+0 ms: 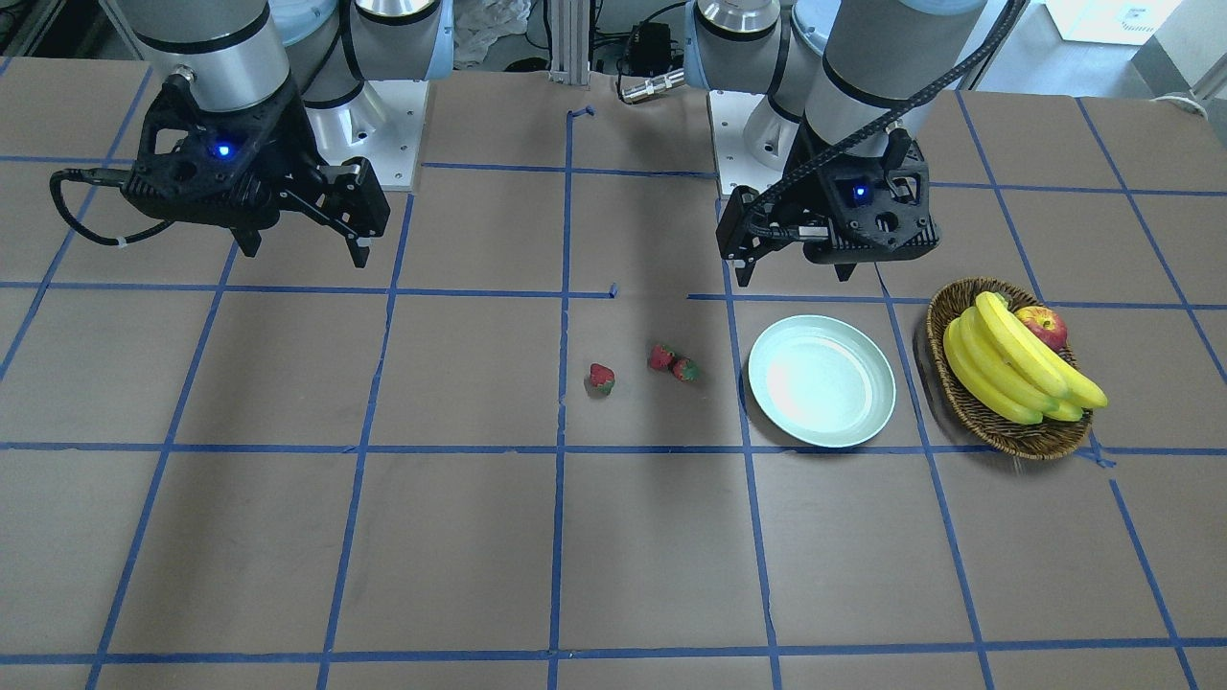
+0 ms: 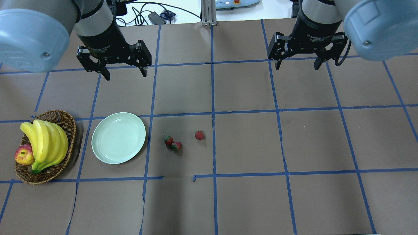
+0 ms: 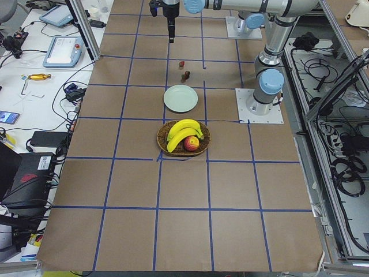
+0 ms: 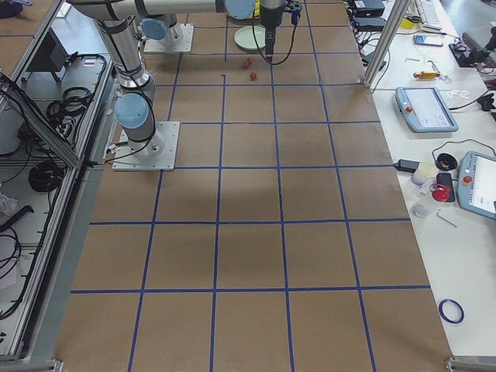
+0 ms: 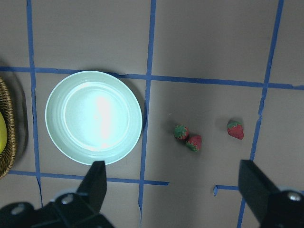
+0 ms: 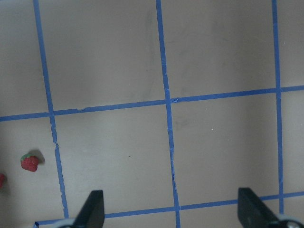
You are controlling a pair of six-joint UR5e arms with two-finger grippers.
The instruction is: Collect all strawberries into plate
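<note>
Three small red strawberries lie on the brown table: two touching and one apart. In the front view they show as a pair and a single; the left wrist view shows the pair and the single. The pale mint-green plate is empty, left of the berries in the overhead view. My left gripper hangs open, high above the table behind the plate. My right gripper hangs open, far from the berries. One berry and part of another show in the right wrist view.
A brown wicker basket with a bunch of bananas and a red-yellow apple stands beside the plate on the table's left side. Blue tape lines grid the table.
</note>
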